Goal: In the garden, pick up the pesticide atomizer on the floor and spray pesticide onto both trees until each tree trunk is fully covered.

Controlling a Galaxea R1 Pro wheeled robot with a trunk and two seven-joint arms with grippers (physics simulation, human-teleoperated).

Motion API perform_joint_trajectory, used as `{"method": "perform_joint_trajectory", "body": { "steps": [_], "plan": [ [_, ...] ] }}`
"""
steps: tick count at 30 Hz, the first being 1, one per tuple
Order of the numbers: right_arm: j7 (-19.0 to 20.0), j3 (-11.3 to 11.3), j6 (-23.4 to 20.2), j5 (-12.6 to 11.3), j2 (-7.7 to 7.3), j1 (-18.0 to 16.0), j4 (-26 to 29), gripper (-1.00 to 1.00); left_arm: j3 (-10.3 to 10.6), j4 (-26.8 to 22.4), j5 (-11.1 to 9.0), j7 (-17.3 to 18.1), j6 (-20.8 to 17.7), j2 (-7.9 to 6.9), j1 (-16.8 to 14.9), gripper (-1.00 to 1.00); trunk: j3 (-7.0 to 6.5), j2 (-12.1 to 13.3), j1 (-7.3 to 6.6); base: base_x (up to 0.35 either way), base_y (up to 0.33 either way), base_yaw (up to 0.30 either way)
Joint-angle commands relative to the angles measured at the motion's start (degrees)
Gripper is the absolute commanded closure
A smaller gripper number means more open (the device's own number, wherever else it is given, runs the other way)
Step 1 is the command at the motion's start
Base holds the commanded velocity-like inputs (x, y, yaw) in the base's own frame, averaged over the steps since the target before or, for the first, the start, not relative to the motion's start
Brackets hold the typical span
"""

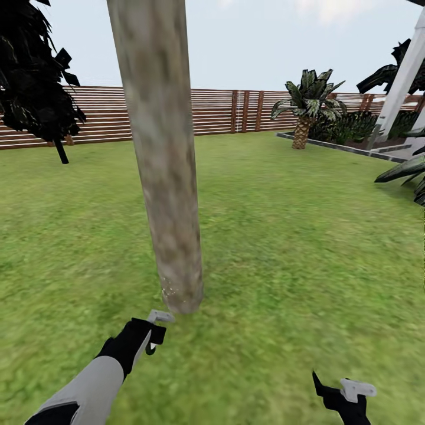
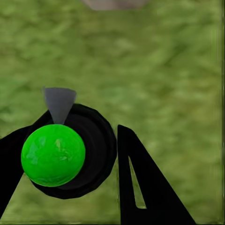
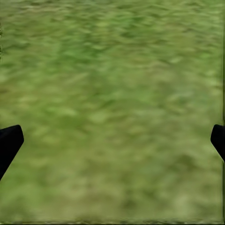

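Note:
A tree with a thick, pale grey-beige mottled tree trunk [image 1: 168,195] rises from the grass floor [image 1: 283,248] just ahead of me. My left gripper [image 1: 152,337] hovers low, close to the trunk's base, shut on the pesticide atomizer [image 1: 160,317], whose pale grey trigger head points toward the trunk. In the left wrist view the atomizer [image 2: 53,154] shows end-on as a green disc in a black body, held in the left gripper [image 2: 65,145]. My right gripper [image 1: 337,389] hangs open over bare lawn to the right; the right gripper [image 3: 112,140] has nothing between its fingertips [image 3: 9,143].
A brown slat fence [image 1: 224,112] closes the lawn at the back. A thin black-trunked tree [image 1: 35,88] stands far left, a short palm [image 1: 304,112] and a bordered planting bed [image 1: 354,147] back right, and a white post [image 1: 401,82] at the right edge.

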State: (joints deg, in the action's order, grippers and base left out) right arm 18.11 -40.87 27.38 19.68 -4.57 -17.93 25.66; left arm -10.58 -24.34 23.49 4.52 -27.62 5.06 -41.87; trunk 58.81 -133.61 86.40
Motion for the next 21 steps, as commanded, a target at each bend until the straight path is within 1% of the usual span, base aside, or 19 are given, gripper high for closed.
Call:
{"method": "perform_joint_trajectory", "body": {
  "steps": [1, 4, 7, 8, 11, 12, 14, 16, 17, 19, 20, 21],
  "plan": [
    [0.00, 0.00, -0.02, 0.00, 0.00, 0.00, 0.00, -1.00, 0.01, 0.00, 0.06, -0.02, 0.01, 0.16, 0.01, 1.00, 0.00, 0.00, 0.00, -0.282, 0.000, 0.000],
    [0.00, 0.00, 0.00, -0.01, 0.00, 0.00, 0.00, -1.00, 0.03, -0.08, 0.05, -0.04, -0.04, 1.43, -0.14, 1.00, 0.00, 0.00, 0.00, -0.280, 0.000, 0.000],
    [0.00, 0.00, 0.02, -0.02, 0.00, 0.00, 0.00, -1.00, 0.10, -0.12, 0.06, -0.04, -0.04, 2.99, -0.49, 1.00, 0.00, 0.00, 0.00, -0.072, 0.000, 0.000],
    [0.00, 0.00, 0.03, -0.04, 0.00, 0.00, 0.00, -1.00, 0.16, -0.23, 0.06, -0.06, -0.13, 3.18, -0.76, 1.00, 0.00, 0.00, 0.00, -0.015, 0.000, 0.000],
    [0.00, -0.04, 0.02, -0.04, 0.00, 0.00, 0.00, -1.00, -0.03, -2.47, 0.01, -0.13, -0.73, 2.96, -2.15, 1.00, 0.00, 0.00, 0.00, -0.005, 0.000, 0.000],
    [0.00, -0.01, -0.01, -0.01, 0.00, 0.00, 0.00, -1.00, -0.19, -3.78, 0.04, -0.13, -1.64, 2.68, -2.79, 1.00, 0.00, 0.00, 0.00, -0.001, 0.000, 0.000],
    [0.00, -0.02, 0.00, -0.04, -0.02, 0.00, 0.00, -1.00, -0.29, -5.07, 0.04, -0.11, -3.61, 1.85, -3.31, 1.00, 0.00, 0.00, 0.00, 0.000, 0.000, 0.000],
    [0.00, -0.04, 0.00, -0.02, -0.06, 0.00, 0.00, -1.00, -0.37, -5.84, 0.00, -0.06, -4.75, 0.81, -3.48, 1.00, 0.00, 0.00, 0.00, 0.000, 0.000, 0.000],
    [0.00, -0.02, -0.01, -0.01, -0.08, 0.00, 0.00, -1.00, -0.39, -6.13, -0.03, -0.05, -5.12, 0.57, -3.50, 1.00, 0.00, 0.00, 0.00, 0.000, 0.000, 0.000],
    [0.00, -0.02, 0.01, -0.01, -0.07, 0.00, 0.00, -1.00, -0.33, -6.30, -0.03, -0.04, -5.33, 0.98, -3.49, 1.00, 0.00, 0.00, 0.00, 0.000, 0.000, 0.000],
    [0.00, -0.01, -0.01, 0.00, -0.08, 0.00, 0.00, -1.00, -0.26, -6.34, -0.03, -0.04, -5.38, 1.51, -3.49, 1.00, 0.00, 0.00, 0.00, 0.000, 0.000, 0.000],
    [0.00, -0.01, 0.00, 0.00, -0.08, 0.00, 0.00, -1.00, -0.22, -6.34, -0.02, -0.04, -5.43, 2.33, -3.48, 1.00, 0.00, 0.00, 0.00, 0.000, 0.000, 0.000]
  ]
}}
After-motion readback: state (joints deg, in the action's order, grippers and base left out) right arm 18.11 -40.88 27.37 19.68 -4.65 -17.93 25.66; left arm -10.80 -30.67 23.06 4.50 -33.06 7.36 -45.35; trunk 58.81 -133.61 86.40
